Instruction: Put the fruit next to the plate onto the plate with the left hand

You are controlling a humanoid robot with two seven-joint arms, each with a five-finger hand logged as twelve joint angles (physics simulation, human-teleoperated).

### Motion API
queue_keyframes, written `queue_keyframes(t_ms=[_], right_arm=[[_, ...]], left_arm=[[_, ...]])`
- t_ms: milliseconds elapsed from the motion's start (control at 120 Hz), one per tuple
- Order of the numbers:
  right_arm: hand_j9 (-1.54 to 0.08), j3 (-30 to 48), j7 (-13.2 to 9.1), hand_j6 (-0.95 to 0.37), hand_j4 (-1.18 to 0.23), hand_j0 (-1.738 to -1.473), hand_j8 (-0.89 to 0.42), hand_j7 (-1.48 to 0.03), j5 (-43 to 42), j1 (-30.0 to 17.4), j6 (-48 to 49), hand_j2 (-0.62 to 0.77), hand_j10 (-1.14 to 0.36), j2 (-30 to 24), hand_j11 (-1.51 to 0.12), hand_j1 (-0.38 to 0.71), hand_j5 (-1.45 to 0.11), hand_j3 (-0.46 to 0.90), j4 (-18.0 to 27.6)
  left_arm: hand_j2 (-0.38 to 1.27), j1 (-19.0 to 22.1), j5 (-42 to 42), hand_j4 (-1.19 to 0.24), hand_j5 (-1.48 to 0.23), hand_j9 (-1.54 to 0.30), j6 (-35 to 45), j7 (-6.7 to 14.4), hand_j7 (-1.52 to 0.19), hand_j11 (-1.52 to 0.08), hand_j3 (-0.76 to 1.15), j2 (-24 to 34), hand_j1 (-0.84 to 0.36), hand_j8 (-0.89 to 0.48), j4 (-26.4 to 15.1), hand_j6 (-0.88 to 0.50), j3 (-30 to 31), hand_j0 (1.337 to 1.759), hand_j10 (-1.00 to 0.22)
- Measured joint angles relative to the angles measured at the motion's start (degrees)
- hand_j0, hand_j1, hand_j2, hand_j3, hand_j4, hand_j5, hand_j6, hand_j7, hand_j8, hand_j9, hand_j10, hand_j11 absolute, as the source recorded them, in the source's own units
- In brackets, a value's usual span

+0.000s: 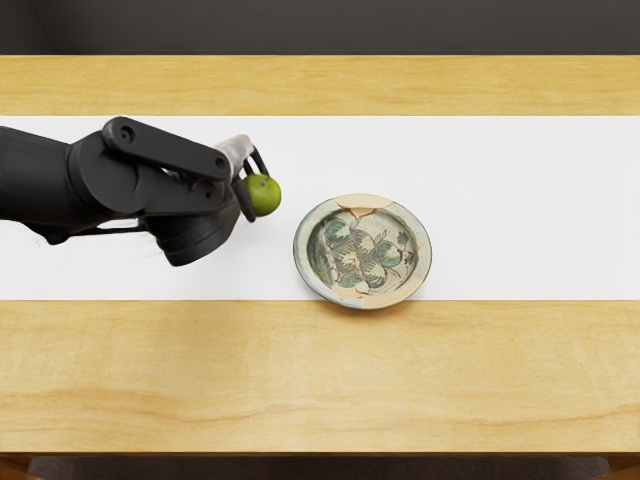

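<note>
The left hand (pixel 215 195) grips the green fruit (pixel 264 194) in curled fingers, left of the plate (pixel 318 262) on the desk (pixel 320 370).

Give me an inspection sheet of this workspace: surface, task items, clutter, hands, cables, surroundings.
Surface: wooden table with a white runner laid across it.
Job's things: green fruit sits left of the patterned plate, apart from it and not on it.
Clutter: nothing seen.
Hands: left hand, fingers closed around the green fruit; right hand not in view.
Cables: nothing seen.
Surroundings: dark band beyond the table's far edge.
</note>
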Motion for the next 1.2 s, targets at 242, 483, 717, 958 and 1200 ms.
queue_keyframes(t_ms=[242,483,717,958,1200], right_arm=[[0.00,0.00,0.00,0.00,0.00,-1.658,0.00,0.00,0.00,0.00,0.00,0.00,0.00,0.00,0.00,-0.35,0.00,0.00,0.00],[0.00,0.00,0.00,0.00,0.00,-1.658,0.00,0.00,0.00,0.00,0.00,0.00,0.00,0.00,0.00,-0.35,0.00,0.00,0.00],[0.00,0.00,0.00,0.00,0.00,-1.658,0.00,0.00,0.00,0.00,-0.01,0.00,0.00,0.00,0.00,-0.35,0.00,0.00,0.00],[0.00,0.00,0.00,0.00,0.00,-1.658,0.00,0.00,0.00,0.00,0.00,0.00,0.00,0.00,0.00,-0.35,0.00,0.00,0.00],[0.00,0.00,0.00,0.00,0.00,-1.658,0.00,0.00,0.00,0.00,0.00,0.00,0.00,0.00,0.00,-0.35,0.00,0.00,0.00]], left_arm=[[0.34,-1.91,-2.36,-0.48,-0.81,-0.80,-0.05,0.05,-0.79,-0.80,0.00,-3.87,-0.30,-0.55,-0.07,-0.42,-0.99,1.658,-0.61],[0.40,-3.07,-4.24,-0.50,-0.80,-0.79,-0.01,0.05,-0.78,-0.79,0.00,-5.90,-0.31,-0.55,-0.47,-0.42,-2.07,1.658,-0.60],[0.35,-3.78,-5.47,-0.51,-0.77,-0.77,-0.01,0.05,-0.77,-0.77,0.00,-5.90,-0.29,-0.56,-0.61,-0.44,-3.38,1.658,-0.59],[0.15,-3.69,-5.56,-0.34,-0.47,-0.47,0.02,-0.01,-0.47,-0.47,0.00,-5.90,-0.06,-0.35,-0.84,-0.31,-4.44,1.658,-0.36],[0.05,-3.43,-5.18,-0.12,-0.16,-0.16,0.02,-0.10,-0.16,-0.16,0.00,10.31,0.21,-0.12,-0.64,-0.11,-6.76,1.658,-0.13]])
